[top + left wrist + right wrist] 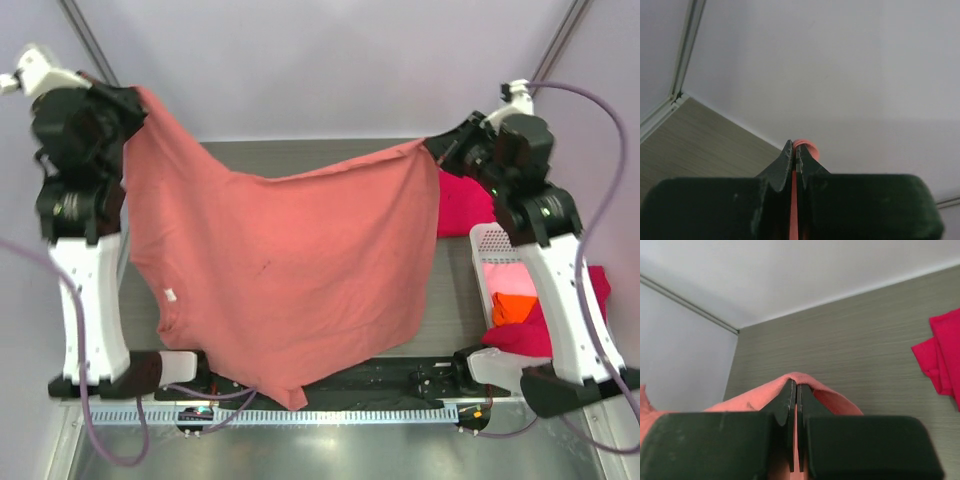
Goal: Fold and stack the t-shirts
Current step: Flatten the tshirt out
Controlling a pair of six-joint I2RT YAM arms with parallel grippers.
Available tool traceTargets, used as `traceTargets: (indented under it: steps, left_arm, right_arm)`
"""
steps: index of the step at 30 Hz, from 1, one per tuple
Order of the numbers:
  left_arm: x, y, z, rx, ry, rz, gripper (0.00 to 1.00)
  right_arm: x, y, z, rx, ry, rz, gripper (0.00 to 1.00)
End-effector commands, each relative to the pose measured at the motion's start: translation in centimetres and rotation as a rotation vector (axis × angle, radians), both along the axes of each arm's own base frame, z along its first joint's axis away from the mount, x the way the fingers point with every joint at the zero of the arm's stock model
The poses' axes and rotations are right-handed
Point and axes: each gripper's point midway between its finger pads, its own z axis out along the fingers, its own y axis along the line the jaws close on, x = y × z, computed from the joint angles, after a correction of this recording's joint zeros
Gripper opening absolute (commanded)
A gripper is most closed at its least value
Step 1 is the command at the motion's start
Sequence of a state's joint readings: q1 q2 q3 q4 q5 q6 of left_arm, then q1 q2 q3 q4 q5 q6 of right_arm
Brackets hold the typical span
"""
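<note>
Clenched on a pinch of cloth, the left end effector (pixel 133 102) shows in its wrist view (pixel 795 150) with both jaws pressed together and a thin salmon fold between them. The right end effector (pixel 441 150) is likewise clamped (pixel 796 386), with cloth bulging over its tips. Each grasps one upper corner of the salmon-pink t-shirt (pixel 280 260), which is held raised and spread between the two arms. Its top edge sags in the middle, and its lower part hangs toward the near edge between the arm bases. Whether it touches the surface (pixel 290 155) cannot be told. A small white tag (pixel 170 295) shows near the shirt's left side. Just beyond the shirt's right edge a crimson-red t-shirt (pixel 462 205) lies on the surface, also seen from the right wrist (pixel 942 355). Nearer, beside the right arm, a white lattice basket (pixel 488 240) holds a light pink t-shirt (pixel 505 276) and an orange t-shirt (pixel 515 308), with further crimson-red cloth (pixel 535 338) at its near rim.
</note>
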State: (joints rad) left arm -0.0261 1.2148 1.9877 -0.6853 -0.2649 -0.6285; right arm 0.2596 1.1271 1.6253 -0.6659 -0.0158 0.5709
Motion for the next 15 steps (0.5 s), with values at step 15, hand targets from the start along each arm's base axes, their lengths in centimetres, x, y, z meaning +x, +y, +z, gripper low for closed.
traceTargets:
  steps: [15]
  left_arm:
    - [3.9, -0.1, 15.8, 0.032, -0.507, -0.056, 0.0]
  right_arm:
    - [14.6, -1.8, 13.1, 0.373, -0.232, 0.248, 0.01]
